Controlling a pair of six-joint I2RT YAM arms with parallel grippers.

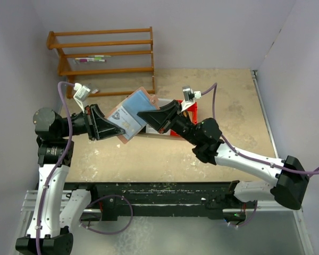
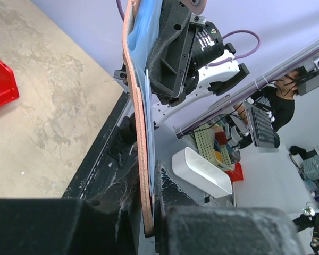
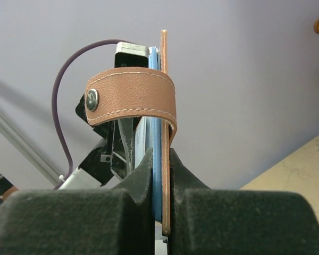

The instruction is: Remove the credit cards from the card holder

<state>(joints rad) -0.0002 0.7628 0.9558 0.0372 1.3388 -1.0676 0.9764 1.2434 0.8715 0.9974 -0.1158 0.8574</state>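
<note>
1. One card holder (image 1: 132, 110), unfolded with its blue lining up, held in the air over the middle of the tabletop, nearer the far edge.
2. Two grippers, both on it: left gripper (image 1: 112, 127) pinching its near-left end, right gripper (image 1: 144, 115) pinching its far-right end.
3. One strap tab (image 3: 130, 95), looped just above the right gripper's pads (image 3: 143, 175).
4. Credit cards: none clear enough to count.
5. One red bin (image 1: 193, 110) under the right gripper; one wooden rack (image 1: 103, 53) at the far-left corner.
</note>
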